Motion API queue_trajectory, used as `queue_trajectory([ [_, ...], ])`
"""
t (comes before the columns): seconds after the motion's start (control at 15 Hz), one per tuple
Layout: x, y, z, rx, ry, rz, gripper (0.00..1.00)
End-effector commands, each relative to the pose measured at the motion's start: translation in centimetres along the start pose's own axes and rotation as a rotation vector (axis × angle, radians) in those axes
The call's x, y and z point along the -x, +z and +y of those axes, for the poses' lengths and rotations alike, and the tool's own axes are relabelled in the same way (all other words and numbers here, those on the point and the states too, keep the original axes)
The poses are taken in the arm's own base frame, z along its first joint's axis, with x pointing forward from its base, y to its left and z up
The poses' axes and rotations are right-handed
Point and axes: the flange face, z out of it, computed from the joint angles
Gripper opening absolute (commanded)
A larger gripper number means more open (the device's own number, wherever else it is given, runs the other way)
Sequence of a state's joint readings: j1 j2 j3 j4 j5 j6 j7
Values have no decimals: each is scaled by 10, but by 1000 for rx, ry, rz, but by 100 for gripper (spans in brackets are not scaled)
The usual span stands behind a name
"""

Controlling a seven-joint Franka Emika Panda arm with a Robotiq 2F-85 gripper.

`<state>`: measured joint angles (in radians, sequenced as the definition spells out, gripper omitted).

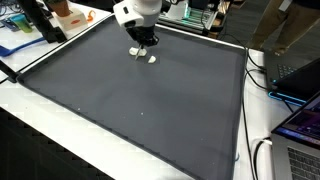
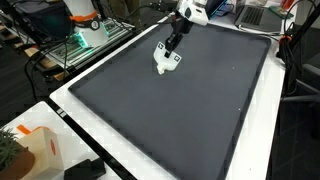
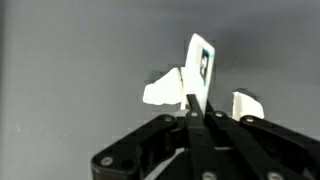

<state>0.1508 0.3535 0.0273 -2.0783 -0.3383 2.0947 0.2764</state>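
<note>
White flat piece with a blue mark point(image 3: 201, 62) stands upright, pinched at its upper end in your claw point(image 3: 193, 106), whose fingers are clamped together on it. You hold it low over the dark grey mat point(image 1: 140, 110), near the mat's far edge. Two small white chunks point(image 3: 165, 92) lie on the mat, one on either side of it. The mat covers the white counter point(image 2: 150, 170).

**Grey mat on a white table**

A dark grey mat point(image 1: 140, 110) covers most of the white table point(image 1: 40, 120). Two small white pieces point(image 1: 152, 59) lie directly on the mat near its far edge, close together but not touching.
</note>
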Motion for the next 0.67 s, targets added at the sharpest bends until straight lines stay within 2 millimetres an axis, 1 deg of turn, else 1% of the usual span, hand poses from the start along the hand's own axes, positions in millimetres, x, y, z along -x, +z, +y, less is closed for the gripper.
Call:
queue_trajectory([
  [0.0,-12,38,4,-91,-55,-143,1],
  [0.13,-15,32,14,-143,-107,-160,1],
  [0.33,-6,20,30,-218,-196,-187,1],
  [0.6,24,5,52,-330,-330,-229,1],
])
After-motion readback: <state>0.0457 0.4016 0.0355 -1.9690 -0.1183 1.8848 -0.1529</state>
